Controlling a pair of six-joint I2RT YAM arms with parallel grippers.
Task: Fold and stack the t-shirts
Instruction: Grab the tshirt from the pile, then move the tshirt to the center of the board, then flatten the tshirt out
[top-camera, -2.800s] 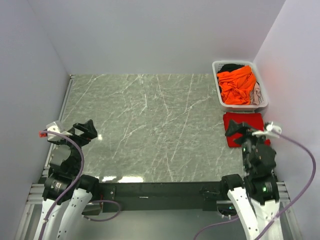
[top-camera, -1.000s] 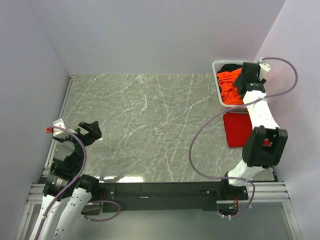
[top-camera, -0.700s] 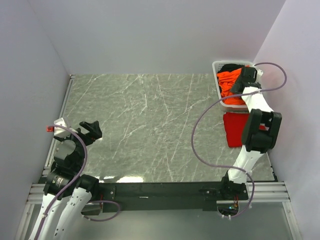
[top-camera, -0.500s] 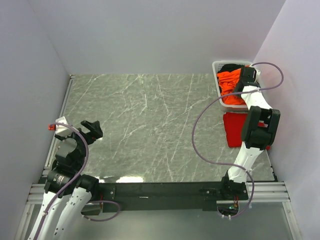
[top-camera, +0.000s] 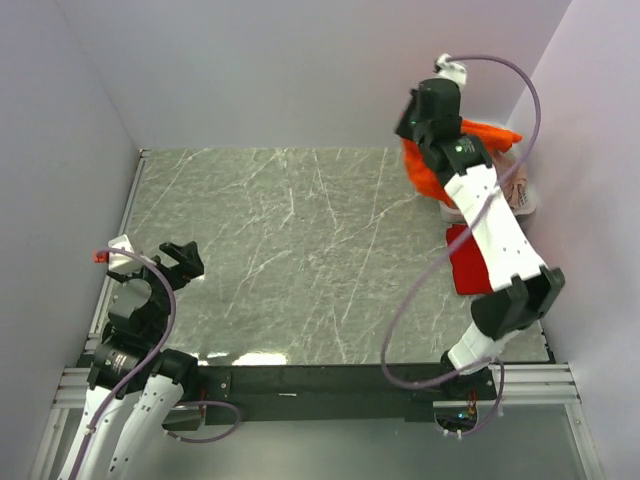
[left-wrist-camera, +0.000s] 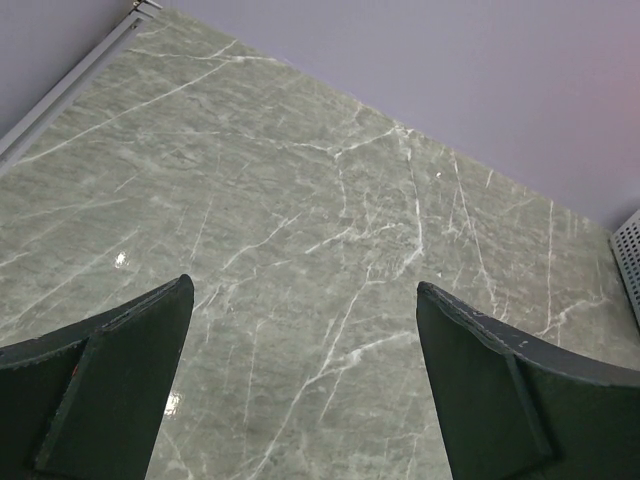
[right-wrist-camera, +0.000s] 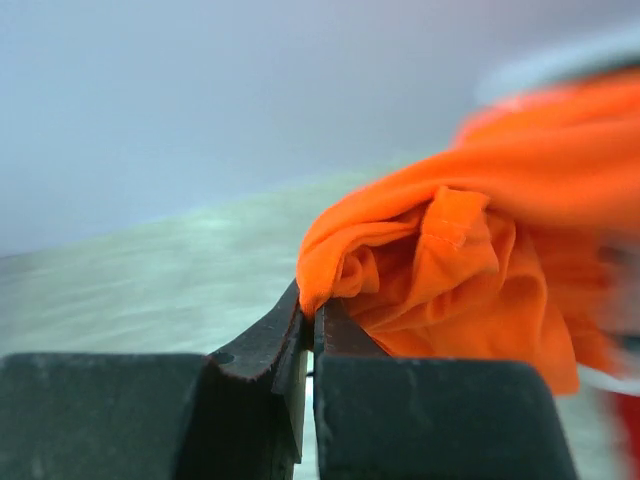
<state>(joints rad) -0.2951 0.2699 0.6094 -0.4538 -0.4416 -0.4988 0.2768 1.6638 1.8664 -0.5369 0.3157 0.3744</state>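
- Far-right corner of desk (top-camera: 300, 250), raised above it: R gripper (right-wrist-camera: 312, 322), jaws shut tight on a fold of orange tee (right-wrist-camera: 450, 270); pinch right at the fingertips, stitched hem bunched just past them.
- Orange tee, top view (top-camera: 420, 172): bright orange, crumpled, hanging below R gripper at desk's far edge; one part stretched rightward over basket (top-camera: 528, 203); cannot tell whether any of it still lies inside.
- Basket: white, perforated wall, set in far-right corner by side wall; pale pinkish cloth showing in it; mostly hidden behind R arm (top-camera: 490, 225).
- Red tee (top-camera: 464, 262): deeper red, flat squarish patch on desk, just on near side of basket, close to right edge; partly covered by R arm in top view; not touching orange tee as far as visible.
- R arm: stretched from base at near-right up to far-right corner; purple cable looping alongside.
- L gripper (left-wrist-camera: 305, 290): jaws wide apart, nothing between them; at near-left of desk, over bare marble; well apart from both tees.
- Desk: grey-green marble look w/ white veins; pale walls on left, far & right sides.
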